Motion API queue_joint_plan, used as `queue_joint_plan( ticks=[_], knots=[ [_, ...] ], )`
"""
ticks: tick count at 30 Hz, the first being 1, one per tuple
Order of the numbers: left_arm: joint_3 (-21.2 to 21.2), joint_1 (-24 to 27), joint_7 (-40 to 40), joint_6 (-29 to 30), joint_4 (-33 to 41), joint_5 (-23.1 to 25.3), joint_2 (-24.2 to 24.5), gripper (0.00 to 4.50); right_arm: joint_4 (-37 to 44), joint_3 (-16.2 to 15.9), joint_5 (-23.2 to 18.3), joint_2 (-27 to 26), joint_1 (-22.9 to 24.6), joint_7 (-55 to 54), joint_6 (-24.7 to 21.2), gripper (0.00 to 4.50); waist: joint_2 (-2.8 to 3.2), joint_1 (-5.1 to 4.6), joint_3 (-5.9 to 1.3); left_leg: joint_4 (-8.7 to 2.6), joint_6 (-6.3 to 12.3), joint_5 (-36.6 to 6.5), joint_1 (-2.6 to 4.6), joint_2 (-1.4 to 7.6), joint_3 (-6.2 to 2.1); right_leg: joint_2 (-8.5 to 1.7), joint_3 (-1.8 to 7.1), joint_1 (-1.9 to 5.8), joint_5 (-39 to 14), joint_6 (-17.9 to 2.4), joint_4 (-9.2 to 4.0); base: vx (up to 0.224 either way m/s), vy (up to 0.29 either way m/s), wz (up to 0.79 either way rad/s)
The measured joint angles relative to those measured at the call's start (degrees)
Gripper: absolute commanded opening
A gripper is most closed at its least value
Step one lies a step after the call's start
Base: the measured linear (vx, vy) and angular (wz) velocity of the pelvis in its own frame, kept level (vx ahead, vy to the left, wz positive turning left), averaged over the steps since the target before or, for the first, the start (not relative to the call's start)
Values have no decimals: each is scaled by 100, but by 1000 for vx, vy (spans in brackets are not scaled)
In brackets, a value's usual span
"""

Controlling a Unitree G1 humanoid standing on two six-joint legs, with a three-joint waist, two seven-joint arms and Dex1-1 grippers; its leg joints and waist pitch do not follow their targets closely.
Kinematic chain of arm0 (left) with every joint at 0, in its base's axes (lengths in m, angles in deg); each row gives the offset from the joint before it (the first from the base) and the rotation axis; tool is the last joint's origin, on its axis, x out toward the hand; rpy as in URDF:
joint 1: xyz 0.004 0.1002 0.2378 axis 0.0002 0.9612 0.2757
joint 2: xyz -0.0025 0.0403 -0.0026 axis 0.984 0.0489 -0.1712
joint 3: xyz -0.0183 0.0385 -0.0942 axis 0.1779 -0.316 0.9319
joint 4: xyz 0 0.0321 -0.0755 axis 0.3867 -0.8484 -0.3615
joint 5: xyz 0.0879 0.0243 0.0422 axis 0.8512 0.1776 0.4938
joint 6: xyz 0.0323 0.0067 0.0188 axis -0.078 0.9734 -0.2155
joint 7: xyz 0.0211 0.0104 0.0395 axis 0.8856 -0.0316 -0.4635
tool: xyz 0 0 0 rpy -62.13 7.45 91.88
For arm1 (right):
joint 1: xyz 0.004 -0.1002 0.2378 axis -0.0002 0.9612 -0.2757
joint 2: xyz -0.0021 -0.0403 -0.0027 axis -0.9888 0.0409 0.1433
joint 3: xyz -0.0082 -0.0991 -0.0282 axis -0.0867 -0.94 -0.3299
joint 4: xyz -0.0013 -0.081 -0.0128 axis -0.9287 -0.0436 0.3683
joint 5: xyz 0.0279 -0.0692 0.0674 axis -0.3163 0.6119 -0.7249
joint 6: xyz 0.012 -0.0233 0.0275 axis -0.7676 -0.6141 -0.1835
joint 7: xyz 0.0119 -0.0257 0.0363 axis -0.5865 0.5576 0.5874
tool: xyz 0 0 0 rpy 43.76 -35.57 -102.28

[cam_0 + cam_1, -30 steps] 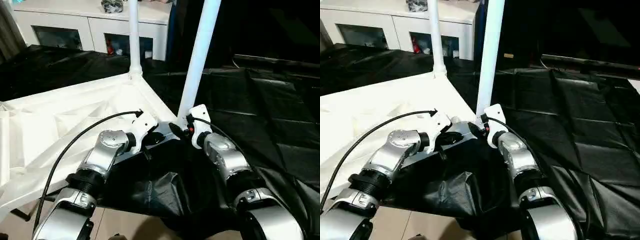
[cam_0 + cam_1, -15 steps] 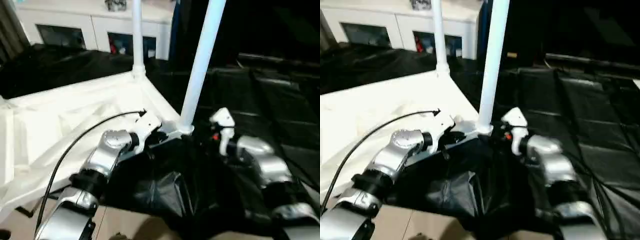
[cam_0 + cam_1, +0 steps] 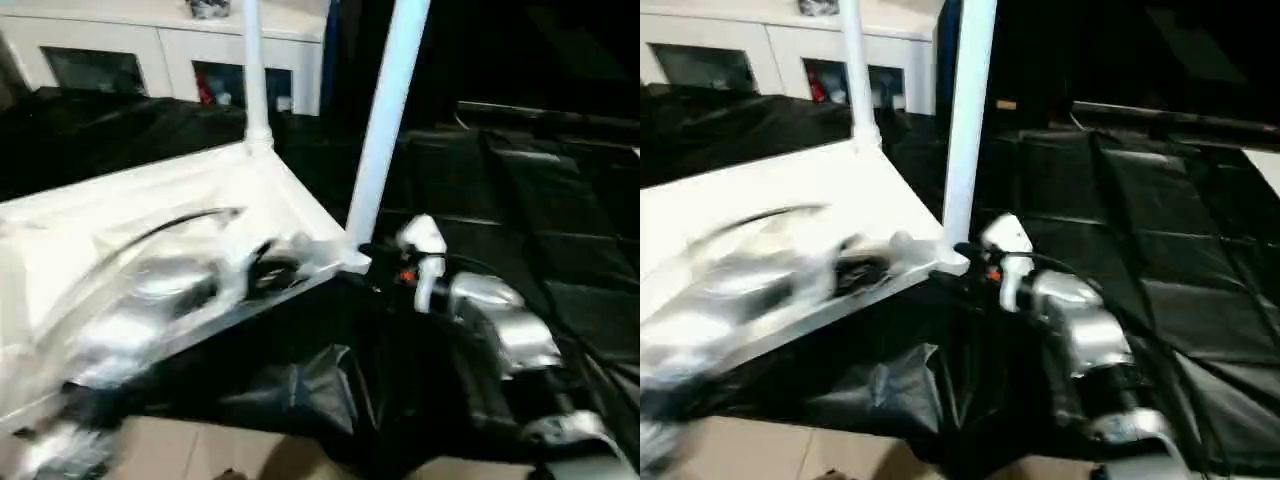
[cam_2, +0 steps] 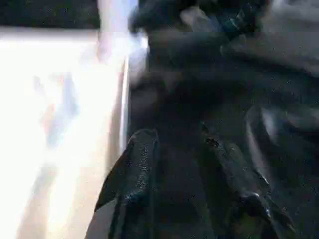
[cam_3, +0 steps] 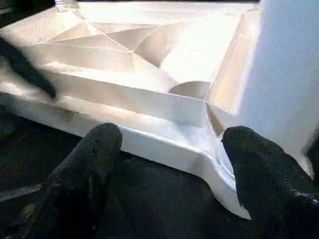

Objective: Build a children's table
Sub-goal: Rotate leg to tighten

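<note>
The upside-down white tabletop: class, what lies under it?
Under the tabletop a crinkled black sheet spreads past its near corner. Whatever lies beneath the top's middle is covered.

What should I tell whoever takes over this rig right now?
Right end effector: open, empty, at the near corner of the upturned tabletop.
Left end effector: fingers apart, nothing between them, by the tabletop's near edge.
Done: two legs stand in corner sockets, the near leg and the far leg.
Left: the remaining legs, then turning the table upright on the black sheet.
</note>
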Motion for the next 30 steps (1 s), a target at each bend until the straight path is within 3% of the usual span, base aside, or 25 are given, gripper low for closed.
queue_joint_plan(
  ticks=[2, 5, 9, 11, 15, 22, 30],
  knots=[
    [131, 289, 73, 275, 397, -126, 180, 189, -121, -32, 1, -182, -129, -51, 32, 370, -13, 25, 0, 3, 0, 0, 3, -4, 7, -8, 5, 7, 0, 0, -1, 0, 0, 0],
    [261, 703, 82, 609, 1061, -330, 317, 203, -379, -133, 43, -481, -323, -284, 126, 370, -97, 41, 1, 1, 0, 0, 13, -3, 8, -8, 6, 15, -1, 2, 0, 0, 0, 0],
    [466, 1258, -196, 1035, 1632, -353, 439, 231, -1029, -156, 205, -1094, -638, -988, 361, 370, -184, -28, 21, -3, -9, 3, 26, -1, 1, -1, 6, 18, -12, 21, 8, 0, 0, 0],
    [544, 1412, -333, 1184, 1759, -317, 600, 250, -1272, -141, 210, -1344, -787, -1325, 434, 370, -188, -38, 19, -3, -11, 4, 27, 0, -4, 2, 6, 18, -15, 27, 13, 0, 0, 0],
    [792, 1841, -465, 1455, 2115, -190, 1058, 279, -1946, 277, 204, -1802, -1262, -2811, 687, 370, -184, -25, 22, -6, -16, 6, 33, -3, -3, 1, 8, 19, -17, 29, 17, 0, 0, 0],
    [908, 2182, -670, 1703, 2342, -92, 1203, 314, -2563, 738, 85, -1807, -1506, -3812, 1033, 370, -187, 13, 20, 2, -15, 6, 28, -8, -1, 0, 26, 33, -14, 20, 21, 0, 0, 0],
    [922, 2277, -825, 1766, 2458, -97, 1375, 370, -3320, 1406, -269, -1611, -2189, -4310, 1451, 370, -169, 12, 31, 6, -17, 7, 32, -8, -5, 1, 25, 30, -17, 26, 48, 0, 0, 0]
  ],
)
